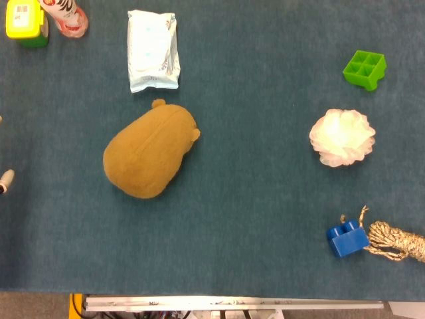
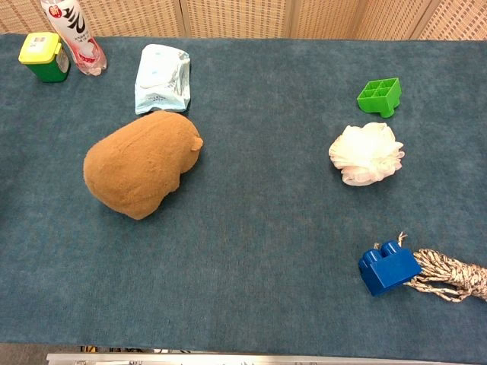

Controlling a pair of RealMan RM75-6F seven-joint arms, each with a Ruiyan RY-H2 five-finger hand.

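Observation:
No hand shows fully in either view. At the left edge of the head view a pale fingertip point(image 1: 5, 180) pokes in over the blue cloth, apart from everything; it seems to belong to my left hand, and the rest of that hand is out of frame. My right hand appears nowhere. A brown plush toy point(image 1: 151, 151) point(image 2: 141, 163) lies left of centre. Just behind it lies a pale blue wipes pack point(image 1: 154, 50) point(image 2: 162, 77). On the right lie a green compartment block point(image 1: 364, 69) point(image 2: 380, 96), a white mesh pouf point(image 1: 342, 137) point(image 2: 367, 153) and a blue brick point(image 1: 347, 238) point(image 2: 388, 268).
A braided rope point(image 1: 397, 241) point(image 2: 447, 275) touches the blue brick at the right edge. A yellow-lidded green tub point(image 1: 26, 23) point(image 2: 44, 56) and a clear bottle point(image 1: 66, 16) point(image 2: 74, 34) stand at the far left. A metal rail point(image 1: 232, 304) marks the table's front edge.

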